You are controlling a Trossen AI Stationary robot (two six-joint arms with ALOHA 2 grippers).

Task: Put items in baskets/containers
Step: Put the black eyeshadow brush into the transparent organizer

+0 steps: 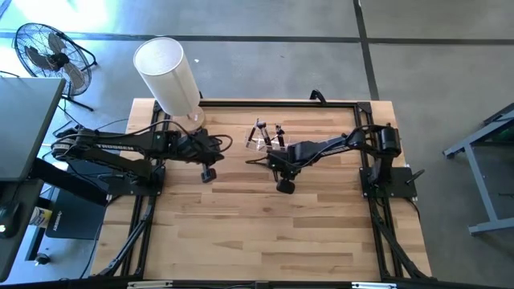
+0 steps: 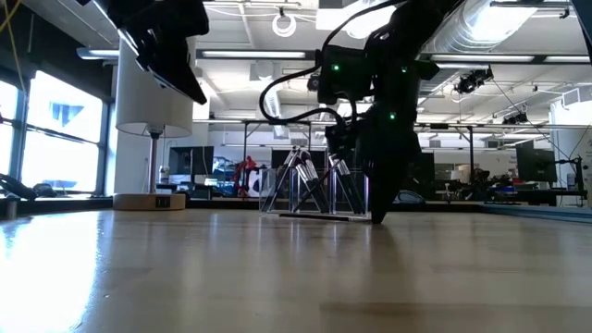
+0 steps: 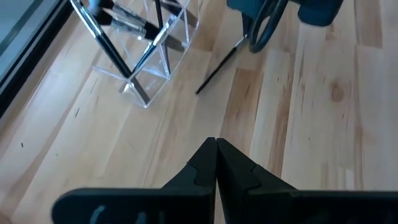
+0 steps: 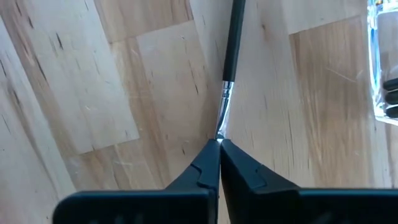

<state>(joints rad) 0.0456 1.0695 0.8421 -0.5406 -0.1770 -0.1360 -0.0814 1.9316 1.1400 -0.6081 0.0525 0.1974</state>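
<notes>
A clear plastic holder (image 1: 265,136) stands toward the table's far edge, with several dark-handled brushes leaning in it (image 3: 134,43). One more brush (image 2: 314,215) lies flat on the wood just in front of it. My right gripper (image 4: 219,143) is down at the table, shut on that brush's silvery end. My left gripper (image 3: 216,144) hovers shut and holding nothing, left of the holder and raised well above the table (image 2: 190,79). My right gripper pinches the lying brush at its pale, silvery end (image 4: 222,118), only that end between the two fingers. The fingers come down steeply from above, in line with the brush. The dark handle (image 4: 233,37) runs away from them along the table toward the left.
A large white cylinder (image 1: 169,76) stands at the table's far left corner behind my left arm. A floor fan (image 1: 48,52) sits off the table. Bare wood stretches across the near half of the table (image 1: 265,233).
</notes>
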